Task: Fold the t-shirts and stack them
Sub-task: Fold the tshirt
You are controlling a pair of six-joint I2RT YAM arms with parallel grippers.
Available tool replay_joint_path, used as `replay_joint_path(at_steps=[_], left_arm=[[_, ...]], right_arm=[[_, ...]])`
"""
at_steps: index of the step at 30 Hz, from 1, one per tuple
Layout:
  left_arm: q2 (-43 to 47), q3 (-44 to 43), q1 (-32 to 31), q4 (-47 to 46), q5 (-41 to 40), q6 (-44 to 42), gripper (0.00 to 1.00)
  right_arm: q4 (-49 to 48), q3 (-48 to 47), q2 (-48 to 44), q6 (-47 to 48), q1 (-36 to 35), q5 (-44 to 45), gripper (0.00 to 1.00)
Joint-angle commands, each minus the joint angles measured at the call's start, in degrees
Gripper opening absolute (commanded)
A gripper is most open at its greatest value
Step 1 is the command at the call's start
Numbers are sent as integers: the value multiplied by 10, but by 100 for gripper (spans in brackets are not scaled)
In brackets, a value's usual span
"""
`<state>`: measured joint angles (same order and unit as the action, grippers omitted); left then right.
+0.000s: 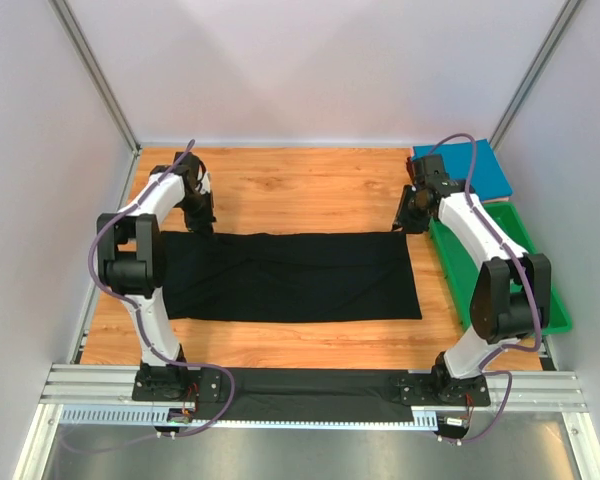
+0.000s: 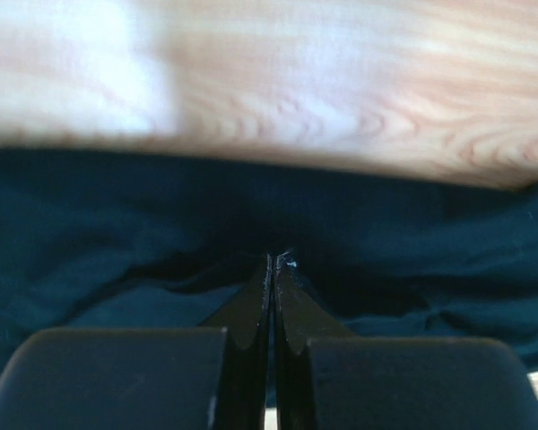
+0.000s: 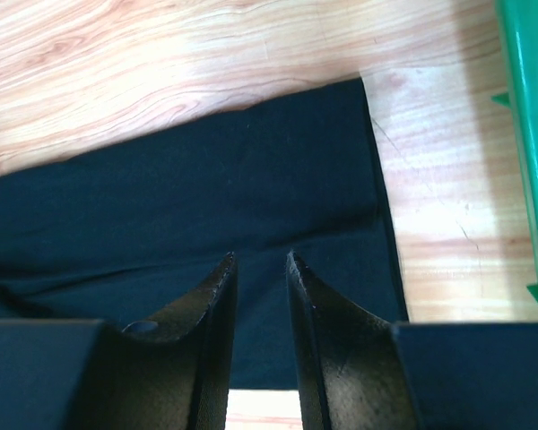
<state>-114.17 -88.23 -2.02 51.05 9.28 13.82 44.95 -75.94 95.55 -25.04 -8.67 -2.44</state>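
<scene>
black t-shirt (image 1: 290,278) | flat on table (image 1: 300,185) | long axis left-right

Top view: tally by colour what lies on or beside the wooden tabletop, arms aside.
Black: 1, the black shirt
Blue: 1, the blue shirt, folded at the far right corner
Green: 1, the green tray
Red: 1, an item partly showing at the left edge of the blue shirt
Total: 4
</scene>
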Motion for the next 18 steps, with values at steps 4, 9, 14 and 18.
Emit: replay_joint_path(at_steps=[4,9,14,18], left_arm=[[123,71,-18,5,-8,61,0],[179,130,-47,1,-9,110,0],[229,161,-97,34,-43,149,0],[250,183,-121,78,-65,183,0]], right_arm=[[29,13,-63,-19,-2,-10,31],[46,6,-60,0,-2,-19,31],[59,12,-74,22,-2,-15,31],[55,33,-84,20,-2,-24,31]])
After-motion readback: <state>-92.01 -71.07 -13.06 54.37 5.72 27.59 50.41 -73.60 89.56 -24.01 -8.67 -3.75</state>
